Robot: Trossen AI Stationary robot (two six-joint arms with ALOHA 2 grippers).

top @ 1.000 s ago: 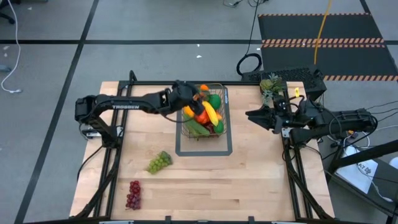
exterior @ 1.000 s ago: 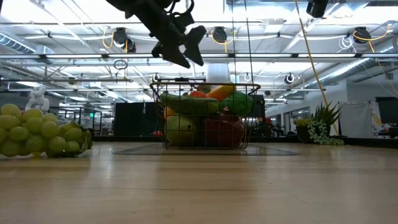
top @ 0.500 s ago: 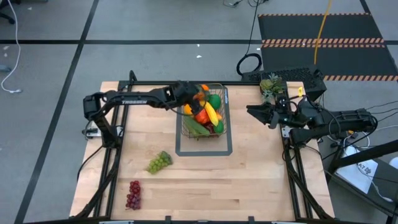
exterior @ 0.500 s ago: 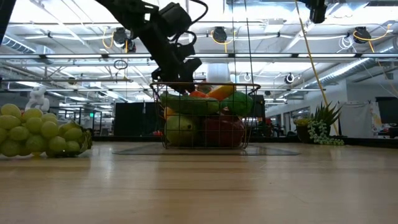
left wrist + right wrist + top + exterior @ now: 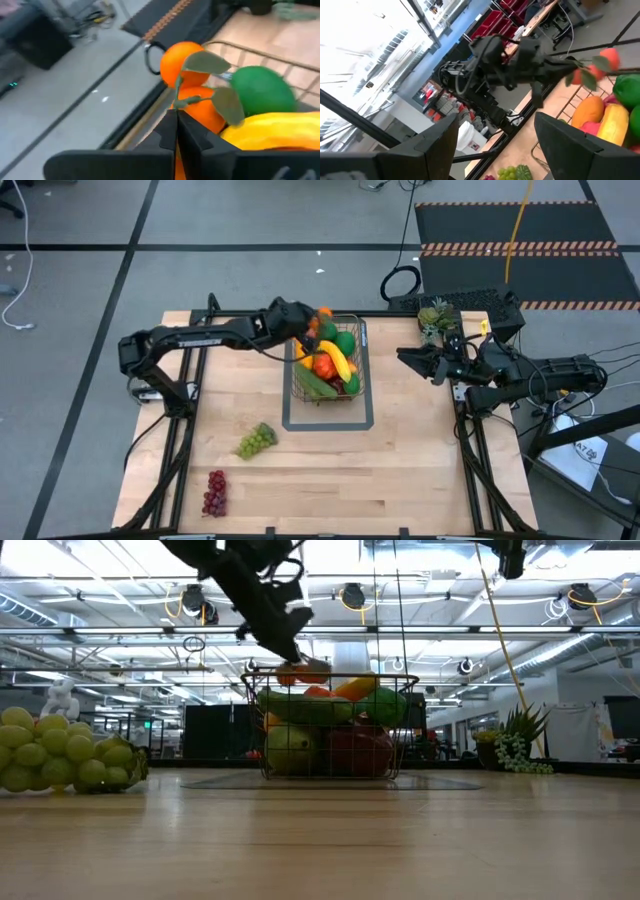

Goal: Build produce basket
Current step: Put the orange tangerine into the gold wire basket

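from above, the left gripper [image 5: 308, 327] reaches across the basket [image 5: 327, 362] rim, jaws pinching the small oranges [image 5: 322, 315] by their stem. low view: oranges [image 5: 303, 671] hang above the produce [image 5: 330, 725]. the right gripper [image 5: 408, 361] waits beside the basket, jaws spread.

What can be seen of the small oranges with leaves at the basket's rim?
The small oranges are three bright orange, smooth, plastic-looking balls joined by a thin stem with dull green leaves. They sit above the far left corner of the wire basket, beside a green fruit and a yellow one. The left tool is shut on their stem, holding them at rim height.
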